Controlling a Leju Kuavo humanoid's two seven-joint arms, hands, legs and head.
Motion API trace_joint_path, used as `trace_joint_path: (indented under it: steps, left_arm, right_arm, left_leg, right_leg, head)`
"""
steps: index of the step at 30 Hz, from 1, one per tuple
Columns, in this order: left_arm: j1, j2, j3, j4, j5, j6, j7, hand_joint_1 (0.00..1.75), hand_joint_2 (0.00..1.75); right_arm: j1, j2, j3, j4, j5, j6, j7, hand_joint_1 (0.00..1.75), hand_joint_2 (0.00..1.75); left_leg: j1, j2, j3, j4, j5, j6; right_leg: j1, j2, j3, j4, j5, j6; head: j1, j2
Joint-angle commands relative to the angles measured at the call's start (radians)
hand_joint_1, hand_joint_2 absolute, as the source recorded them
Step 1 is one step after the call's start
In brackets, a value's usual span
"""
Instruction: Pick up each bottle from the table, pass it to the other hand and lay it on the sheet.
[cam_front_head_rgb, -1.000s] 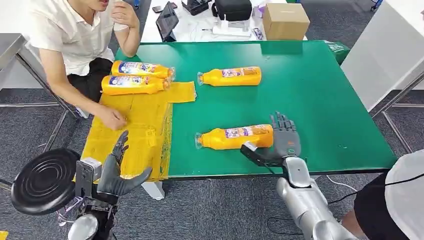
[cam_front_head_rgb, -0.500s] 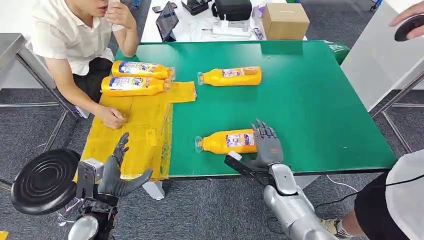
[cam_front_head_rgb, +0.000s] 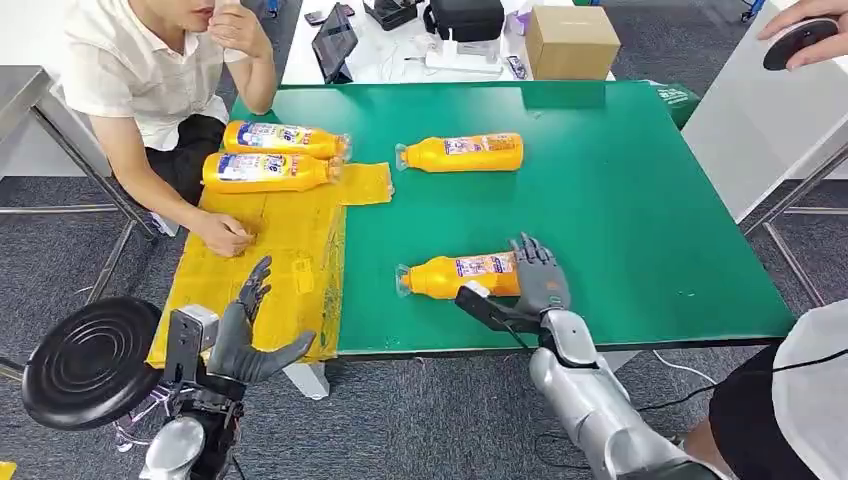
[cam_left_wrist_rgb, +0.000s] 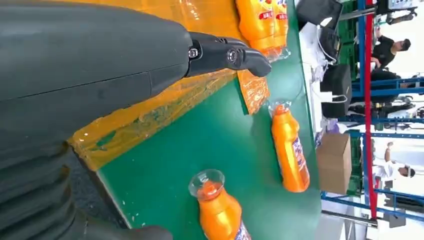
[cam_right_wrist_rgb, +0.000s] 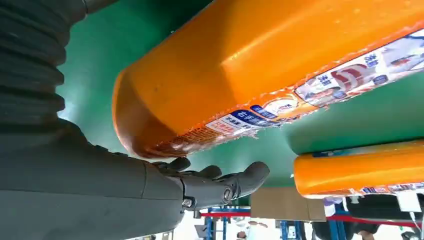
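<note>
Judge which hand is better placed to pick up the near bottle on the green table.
The right hand. It sits at the base end of the near bottle, fingers beside it, thumb extended toward it. The left hand stands open at the near table edge, by the yellow sheet, well away from that bottle.

The head view looks down on the table (cam_front_head_rgb: 640, 200); both wrist views sit close, sideways, sharing the near bottle (cam_front_head_rgb: 465, 275).

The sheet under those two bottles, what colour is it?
Yellow-orange and slightly glossy; the sheet shows best in the head view, lying over the green table.
</note>
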Motion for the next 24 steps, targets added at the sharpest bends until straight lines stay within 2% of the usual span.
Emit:
trace_joint_path:
  steps: [1, 8, 16, 17, 24]
  left_arm:
    - [-0.053, 0.013, -0.034, 0.081, 0.016, -0.006, 0.009, 0.0, 1.75]
    - [-0.077, 0.004, -0.037, 0.11, 0.073, -0.018, 0.022, 0.0, 1.75]
    - [-0.077, 0.002, -0.034, 0.113, 0.081, -0.013, 0.026, 0.0, 1.75]
    - [-0.094, 0.001, -0.038, 0.133, 0.097, -0.016, 0.032, 0.0, 1.75]
    - [-0.102, 0.003, -0.045, 0.134, 0.104, -0.017, 0.031, 0.0, 1.75]
  right_arm:
    - [-0.083, 0.005, 0.028, 0.128, 0.016, 0.006, 0.019, 0.0, 1.75]
    - [-0.168, 0.008, 0.09, 0.166, 0.107, 0.047, 0.081, 0.0, 1.75]
    - [-0.167, 0.013, 0.092, 0.167, 0.112, 0.063, 0.08, 0.0, 1.75]
    - [-0.155, 0.017, 0.082, 0.205, 0.095, 0.096, 0.063, 0.0, 1.75]
    - [-0.16, 0.038, 0.087, 0.219, 0.101, 0.084, 0.058, 0.0, 1.75]
  left_leg:
    - [0.0, 0.0, 0.001, -0.001, 0.0, -0.001]
    - [-0.001, 0.002, 0.001, 0.0, 0.0, -0.001]
    - [0.0, 0.002, 0.001, 0.0, 0.0, -0.001]
    - [0.0, 0.001, 0.002, -0.001, 0.0, -0.001]
    - [0.0, 0.001, 0.0, 0.0, 0.0, -0.001]
  right_leg:
    - [0.0, -0.001, 0.001, 0.0, 0.0, -0.001]
    - [0.0, 0.001, 0.0, 0.001, 0.0, -0.001]
    - [0.0, 0.001, 0.001, 0.0, 0.0, -0.002]
    - [0.0, 0.0, 0.001, 0.0, 0.0, -0.001]
    - [0.0, 0.0, 0.0, 0.0, 0.0, -0.001]
  head:
    - [0.0, 0.0]
    - [0.0, 0.0]
    - [0.0, 0.0]
    - [0.0, 0.0]
    - [0.0, 0.0]
